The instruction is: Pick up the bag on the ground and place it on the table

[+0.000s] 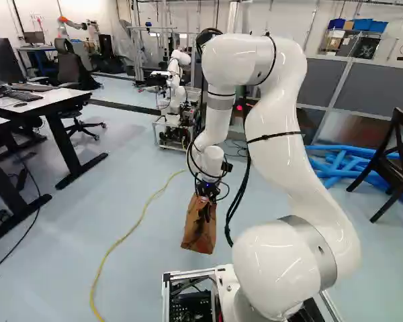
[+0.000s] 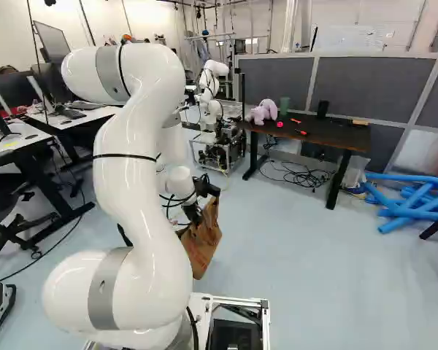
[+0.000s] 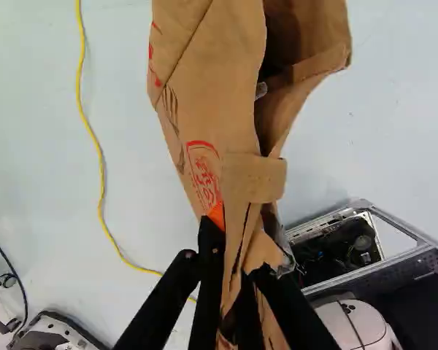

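- My fingers (image 1: 206,194) are closed in on the upper part of the brown paper bag (image 1: 200,227); in the wrist view the fingers (image 3: 237,255) press its creased paper from both sides, with a bit of orange pad showing.
- The bag hangs below my fingers, leaning a little, its mouth partly open and a folded paper strap (image 3: 255,177) across it just ahead of the fingertips. There's red print on its side. I can't tell how far its bottom is from the floor (image 2: 277,262).
- On the base side of the fingers I have my own arm (image 1: 272,134), and the metal frame (image 2: 237,300) of my base near the bag.
- Left of the fingers, a yellow cable (image 1: 119,243) runs along the floor.
- Well ahead and to the right of the fingers is the dark tabletop (image 2: 328,136). The bag is well apart from it. It carries a pale purple plush toy (image 2: 263,113), a green cup (image 2: 284,106) and some orange-handled tools (image 2: 301,132); black cables (image 2: 299,176) lie on the floor by its legs.
- Farther ahead of the fingers, another robot (image 1: 175,84) stands on its cart.
- Off to the right, past the fingers, I see blue foam tubes (image 1: 336,164) and a dark wooden chair (image 1: 395,168).
- Well off to the left of the fingers, a white tabletop (image 1: 50,98) holds a keyboard (image 1: 25,96), with an office chair (image 1: 72,72) beside it.
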Available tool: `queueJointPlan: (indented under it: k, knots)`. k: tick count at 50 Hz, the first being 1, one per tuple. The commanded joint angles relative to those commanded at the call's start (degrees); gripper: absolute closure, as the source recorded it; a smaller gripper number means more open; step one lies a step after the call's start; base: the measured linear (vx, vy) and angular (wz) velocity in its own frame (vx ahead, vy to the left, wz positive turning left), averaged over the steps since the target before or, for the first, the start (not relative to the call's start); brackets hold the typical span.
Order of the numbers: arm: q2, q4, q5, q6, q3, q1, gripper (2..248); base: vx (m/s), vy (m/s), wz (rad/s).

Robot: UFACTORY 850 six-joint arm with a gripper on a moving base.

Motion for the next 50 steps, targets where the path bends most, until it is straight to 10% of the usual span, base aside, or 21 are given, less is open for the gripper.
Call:
queueJointPlan:
  k: [50]
  knots:
    - [12.92,0.00,-2.95,0.00,6.45,-2.43,229,0.000,0.000,0.000]
